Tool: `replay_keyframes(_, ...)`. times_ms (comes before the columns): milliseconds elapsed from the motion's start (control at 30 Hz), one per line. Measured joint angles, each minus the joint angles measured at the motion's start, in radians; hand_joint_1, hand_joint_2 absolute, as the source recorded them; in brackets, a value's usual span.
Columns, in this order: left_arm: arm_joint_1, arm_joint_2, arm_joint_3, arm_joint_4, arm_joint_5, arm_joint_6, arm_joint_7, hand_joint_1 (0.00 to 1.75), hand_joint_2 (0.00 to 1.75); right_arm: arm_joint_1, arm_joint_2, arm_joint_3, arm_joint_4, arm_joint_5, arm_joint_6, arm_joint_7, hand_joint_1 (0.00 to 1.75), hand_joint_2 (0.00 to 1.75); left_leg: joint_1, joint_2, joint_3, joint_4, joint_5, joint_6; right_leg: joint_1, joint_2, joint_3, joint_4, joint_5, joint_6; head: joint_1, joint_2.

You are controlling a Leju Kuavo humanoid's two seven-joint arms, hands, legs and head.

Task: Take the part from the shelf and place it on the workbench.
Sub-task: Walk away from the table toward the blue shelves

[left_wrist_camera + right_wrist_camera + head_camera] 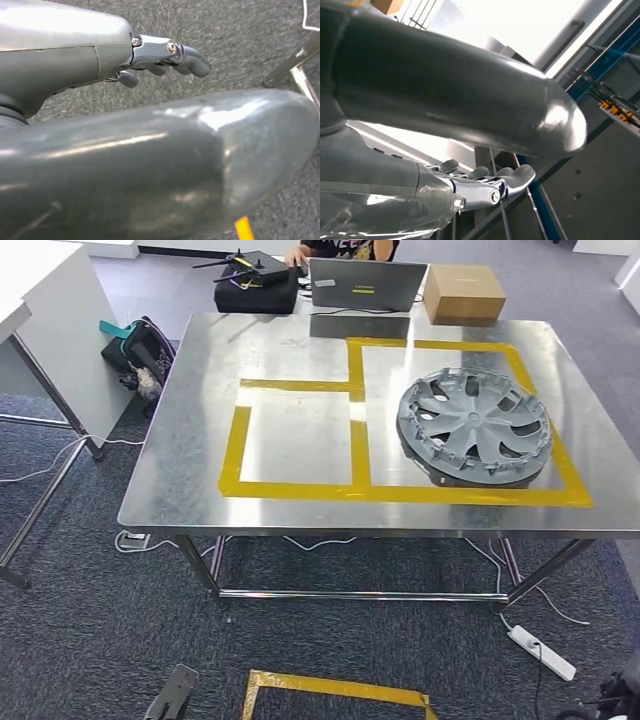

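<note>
A grey wheel cover lies flat on the steel workbench, inside the right-hand yellow tape rectangle. My left hand hangs over grey carpet, its fingers stretched out close together, holding nothing. My right hand is also free of any object, its fingers extended side by side, with a blue-edged frame and bright panels behind it.
At the bench's far edge stand a laptop, a cardboard box and a black case, with a person seated behind. A bag lies by a white table at left. Power strip and yellow floor tape lie on carpet.
</note>
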Motion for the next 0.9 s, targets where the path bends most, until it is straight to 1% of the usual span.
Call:
replay_keyframes(33, 0.001, 0.0, 0.0, 0.0, -0.002, -0.002, 0.001, 0.0, 0.0, 0.0, -0.003, 0.0, 0.0, -0.003, 0.005, 0.002, 0.0, 0.0, -0.003, 0.0, -0.013, 0.001, 0.01, 0.003, 0.002, 0.0, -0.015, 0.068, -0.042, -0.001, 0.001, 0.0)
replay_keyframes(67, 0.002, 0.0, 0.0, 0.0, -0.004, -0.005, 0.002, 0.0, 0.0, -0.001, -0.006, 0.0, 0.0, -0.007, 0.011, 0.002, 0.0, 0.0, -0.007, 0.001, -0.026, 0.001, 0.02, 0.006, 0.005, 0.0, -0.02, 0.119, -0.064, -0.003, 0.001, 0.0)
replay_keyframes(100, 0.003, 0.0, 0.001, 0.0, -0.005, -0.008, 0.004, 0.0, 0.0, 0.0, -0.008, 0.0, 0.0, -0.013, 0.019, 0.002, 0.0, 0.0, -0.01, 0.002, -0.039, 0.002, 0.029, 0.007, 0.008, 0.0, -0.01, 0.14, -0.066, -0.007, 0.002, 0.0)
replay_keyframes(133, 0.004, -0.001, 0.001, 0.0, -0.005, -0.012, 0.004, 0.0, 0.0, -0.001, -0.009, 0.001, 0.0, -0.022, 0.028, 0.0, 0.0, 0.0, -0.013, 0.002, -0.051, 0.002, 0.038, 0.008, 0.012, 0.0, 0.018, 0.124, -0.049, -0.012, 0.002, 0.0)
replay_keyframes(167, 0.004, -0.001, 0.001, 0.0, -0.005, -0.015, 0.005, 0.0, 0.0, -0.001, -0.011, 0.001, 0.0, -0.033, 0.038, -0.003, 0.0, 0.0, -0.016, 0.002, -0.061, 0.003, 0.047, 0.008, 0.016, 0.0, 0.064, 0.074, -0.023, -0.018, 0.002, 0.0)
replay_keyframes(200, 0.003, -0.002, 0.002, 0.0, -0.005, -0.018, 0.005, 0.0, 0.0, -0.003, -0.013, 0.001, -0.001, -0.046, 0.048, -0.006, 0.0, 0.0, -0.017, 0.002, -0.069, 0.003, 0.056, 0.007, 0.021, 0.0, 0.119, 0.002, -0.007, -0.024, 0.002, 0.0)
replay_keyframes(233, 0.002, -0.004, 0.002, 0.0, -0.005, -0.019, 0.005, 0.0, 0.0, -0.007, -0.014, 0.001, -0.002, -0.06, 0.061, -0.008, 0.0, 0.0, -0.02, 0.002, -0.075, 0.004, 0.064, 0.005, 0.025, -0.001, 0.174, -0.074, -0.001, -0.03, 0.001, 0.0)
replay_keyframes(267, 0.001, -0.004, 0.002, 0.0, -0.005, -0.02, 0.006, 0.0, 0.0, -0.01, -0.016, 0.002, -0.003, -0.074, 0.074, -0.008, 0.0, 0.0, -0.022, 0.002, -0.08, 0.004, 0.072, 0.001, 0.028, -0.001, 0.211, -0.132, -0.003, -0.034, 0.001, 0.0)
replay_keyframes(300, 0.0, -0.005, 0.003, 0.0, -0.005, -0.02, 0.006, 0.0, 0.0, -0.013, -0.017, 0.002, -0.005, -0.089, 0.087, -0.008, 0.0, 0.0, -0.022, 0.002, -0.083, 0.005, 0.08, -0.003, 0.031, -0.001, 0.229, -0.167, -0.009, -0.038, 0.001, 0.0)
replay_keyframes(333, -0.001, -0.006, 0.003, 0.0, -0.005, -0.02, 0.006, 0.0, 0.0, -0.014, -0.018, 0.003, -0.006, -0.103, 0.1, -0.006, 0.0, 0.0, -0.022, 0.003, -0.085, 0.004, 0.088, -0.008, 0.032, 0.0, 0.232, -0.18, -0.009, -0.041, 0.001, 0.0)
replay_keyframes(367, -0.002, -0.006, 0.005, 0.0, -0.005, -0.02, 0.006, 0.0, 0.0, -0.015, -0.019, 0.003, -0.006, -0.113, 0.111, -0.004, 0.0, 0.0, -0.021, 0.003, -0.087, 0.005, 0.093, -0.013, 0.031, -0.001, 0.223, -0.18, -0.002, -0.047, 0.001, 0.0)
replay_keyframes(400, -0.002, -0.006, 0.006, 0.0, -0.006, -0.02, 0.006, 0.0, 0.0, -0.016, -0.021, 0.003, -0.006, -0.121, 0.119, -0.003, 0.0, 0.0, -0.02, 0.003, -0.092, 0.011, 0.084, -0.02, 0.03, -0.002, 0.216, -0.181, 0.007, -0.054, 0.001, 0.0)
replay_keyframes(433, -0.002, -0.005, 0.008, 0.0, -0.007, -0.02, 0.006, 0.0, 0.0, -0.017, -0.021, 0.003, -0.006, -0.127, 0.125, -0.001, 0.0, 0.0, -0.019, 0.002, -0.101, 0.031, 0.056, -0.028, 0.027, -0.003, 0.207, -0.182, 0.018, -0.061, -0.001, 0.0)
replay_keyframes(467, -0.002, -0.005, 0.009, 0.0, -0.009, -0.02, 0.006, 0.0, 0.0, -0.019, -0.022, 0.003, -0.006, -0.13, 0.13, -0.001, 0.0, 0.0, -0.016, 0.002, -0.115, 0.07, 0.011, -0.035, 0.025, -0.005, 0.198, -0.183, 0.03, -0.066, -0.003, 0.0)
replay_keyframes(500, -0.002, -0.005, 0.01, 0.0, -0.012, -0.02, 0.007, 0.0, 0.0, -0.02, -0.022, 0.003, -0.007, -0.132, 0.133, -0.001, 0.0, 0.0, -0.012, 0.002, -0.132, 0.127, -0.043, -0.043, 0.024, -0.005, 0.187, -0.183, 0.041, -0.069, -0.005, 0.0)
replay_keyframes(533, -0.002, -0.005, 0.01, 0.0, -0.014, -0.02, 0.008, 0.0, 0.0, -0.02, -0.022, 0.003, -0.007, -0.133, 0.135, -0.001, 0.0, 0.0, -0.008, 0.002, -0.148, 0.192, -0.088, -0.048, 0.024, -0.005, 0.175, -0.182, 0.053, -0.07, -0.006, 0.0)
replay_keyframes(567, -0.002, -0.005, 0.01, 0.0, -0.016, -0.02, 0.01, 0.0, 0.0, -0.019, -0.022, 0.003, -0.006, -0.133, 0.137, -0.002, 0.0, 0.0, -0.003, 0.002, -0.158, 0.247, -0.112, -0.053, 0.023, -0.005, 0.161, -0.18, 0.064, -0.069, -0.006, 0.0)
replay_keyframes(600, -0.002, -0.005, 0.01, 0.0, -0.016, -0.02, 0.011, 0.0, 0.0, -0.019, -0.022, 0.003, -0.006, -0.133, 0.138, -0.002, 0.0, 0.0, 0.001, 0.002, -0.157, 0.28, -0.114, -0.057, 0.022, -0.006, 0.145, -0.178, 0.075, -0.067, -0.006, 0.0)
replay_keyframes(633, -0.002, -0.004, 0.011, 0.0, -0.017, -0.019, 0.012, 0.0, 0.0, -0.019, -0.022, 0.003, -0.006, -0.134, 0.139, -0.003, 0.0, 0.0, 0.005, 0.002, -0.139, 0.28, -0.095, -0.061, 0.02, -0.006, 0.129, -0.174, 0.085, -0.063, -0.006, 0.0)
replay_keyframes(667, -0.002, -0.004, 0.011, 0.0, -0.018, -0.019, 0.012, 0.0, 0.0, -0.019, -0.022, 0.003, -0.006, -0.135, 0.139, -0.004, 0.0, 0.0, 0.009, 0.003, -0.104, 0.245, -0.068, -0.065, 0.018, -0.006, 0.114, -0.169, 0.093, -0.058, -0.006, 0.0)
replay_keyframes(700, -0.002, -0.004, 0.011, 0.0, -0.019, -0.018, 0.013, 0.0, 0.0, -0.018, -0.022, 0.003, -0.007, -0.137, 0.139, -0.004, 0.0, 0.0, 0.013, 0.003, -0.057, 0.187, -0.047, -0.069, 0.016, -0.006, 0.101, -0.163, 0.1, -0.051, -0.007, 0.0)
replay_keyframes(733, -0.003, -0.005, 0.011, 0.0, -0.021, -0.018, 0.013, 0.0, 0.0, -0.018, -0.022, 0.003, -0.009, -0.14, 0.139, -0.006, 0.0, 0.0, 0.016, 0.002, -0.007, 0.118, -0.038, -0.072, 0.014, -0.006, 0.089, -0.156, 0.105, -0.044, -0.007, 0.0)
replay_keyframes(767, -0.005, -0.005, 0.012, 0.0, -0.023, -0.017, 0.013, 0.0, 0.0, -0.017, -0.022, 0.003, -0.011, -0.142, 0.139, -0.007, 0.0, 0.0, 0.017, 0.0, 0.03, 0.06, -0.041, -0.069, 0.014, -0.007, 0.079, -0.15, 0.112, -0.037, -0.007, 0.0)
replay_keyframes(800, -0.006, -0.006, 0.012, 0.0, -0.024, -0.017, 0.013, 0.0, 0.0, -0.017, -0.022, 0.003, -0.013, -0.144, 0.139, -0.01, 0.0, 0.0, 0.015, -0.002, 0.05, 0.022, -0.047, -0.063, 0.014, -0.007, 0.071, -0.147, 0.12, -0.031, -0.008, 0.0)
replay_keyframes(833, -0.006, -0.006, 0.012, 0.0, -0.025, -0.017, 0.013, 0.0, 0.0, -0.015, -0.022, 0.003, -0.015, -0.146, 0.139, -0.012, 0.0, 0.0, 0.011, -0.003, 0.054, 0.004, -0.05, -0.053, 0.012, -0.008, 0.064, -0.147, 0.129, -0.024, -0.007, 0.0)
replay_keyframes(867, -0.006, -0.006, 0.012, 0.0, -0.026, -0.017, 0.013, 0.0, 0.0, -0.013, -0.022, 0.003, -0.015, -0.149, 0.139, -0.016, 0.0, 0.0, 0.008, -0.003, 0.046, 0.001, -0.046, -0.041, 0.01, -0.008, 0.059, -0.149, 0.138, -0.018, -0.007, 0.0)
replay_keyframes(900, -0.004, -0.005, 0.012, 0.0, -0.026, -0.017, 0.013, 0.0, 0.0, -0.01, -0.022, 0.003, -0.015, -0.152, 0.139, -0.02, 0.0, 0.0, 0.006, -0.001, 0.037, 0.001, -0.038, -0.03, 0.006, -0.008, 0.053, -0.147, 0.135, -0.012, -0.007, 0.0)
